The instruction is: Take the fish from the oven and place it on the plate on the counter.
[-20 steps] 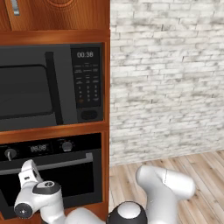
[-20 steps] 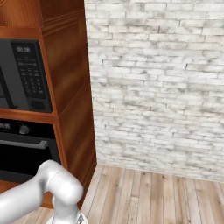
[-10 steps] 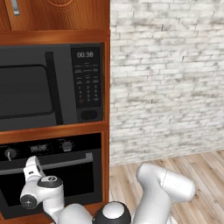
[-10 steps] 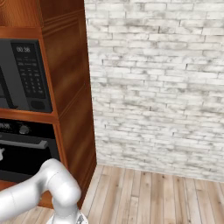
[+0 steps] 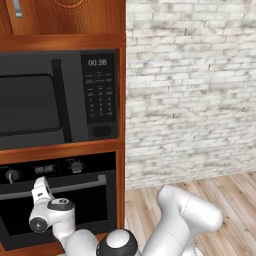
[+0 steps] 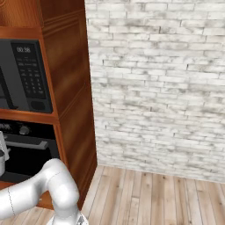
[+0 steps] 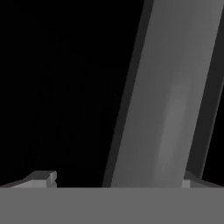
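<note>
arm [image 5: 185,220] folded low, wrist raised at left; tool [image 7: 118,177] jaws spread wide.

The oven [image 5: 75,200] is cut off by the left edge of the left base view, and the arm's wrist covers part of its glass door and silver handle [image 5: 70,187], so nothing behind the dark glass can be made out. In the hand view the handle [image 7: 170,96] runs off the top edge as a blurred grey bar. The microwave [image 5: 55,97] is cropped at the left, its keypad labels too small to read.
</note>
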